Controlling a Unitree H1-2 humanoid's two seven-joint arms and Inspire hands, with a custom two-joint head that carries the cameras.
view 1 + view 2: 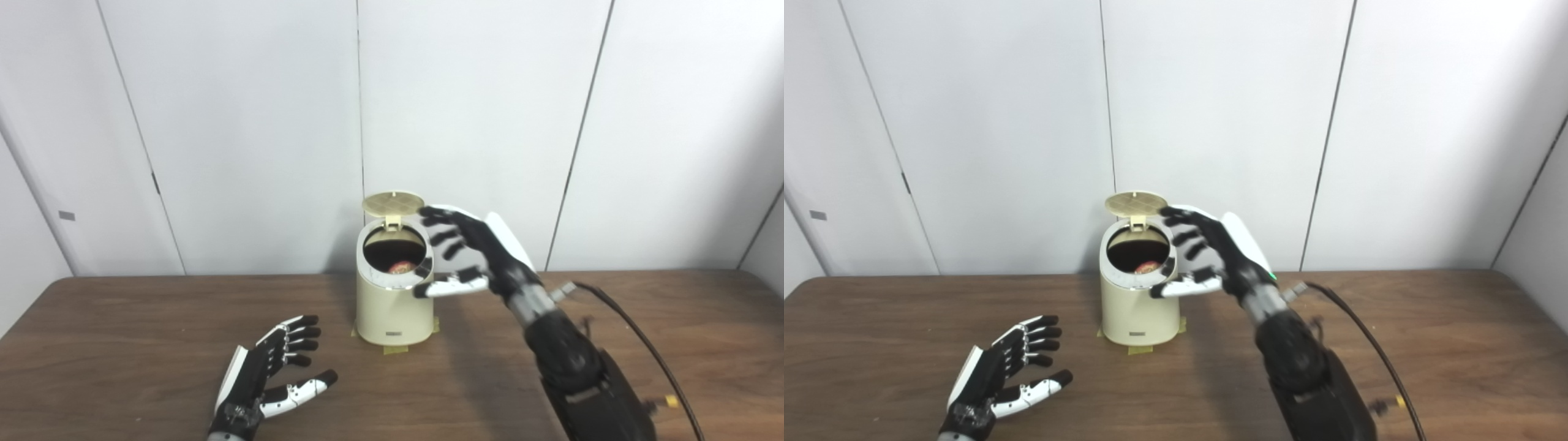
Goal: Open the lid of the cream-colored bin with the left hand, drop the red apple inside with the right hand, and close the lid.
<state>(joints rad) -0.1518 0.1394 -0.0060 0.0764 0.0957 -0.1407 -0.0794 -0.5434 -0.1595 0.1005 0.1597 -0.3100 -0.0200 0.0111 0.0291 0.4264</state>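
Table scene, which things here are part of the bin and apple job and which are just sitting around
Part of the job:
cream-colored bin
lid, standing open
red apple, inside the bin
right hand, open beside the bin's rim
left hand, open, low over the table

Just there:
table
tape at the bin's base
cable by the right arm

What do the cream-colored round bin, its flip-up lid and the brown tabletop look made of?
Cream-colored round bin: smooth, likely plastic or painted metal; even matte wall, shiny pale rim.
Flip-up lid: same cream tone, underside with a moulded grid, so probably plastic.
Brown tabletop: wood or wood-look laminate; grain streaks, slight sheen.
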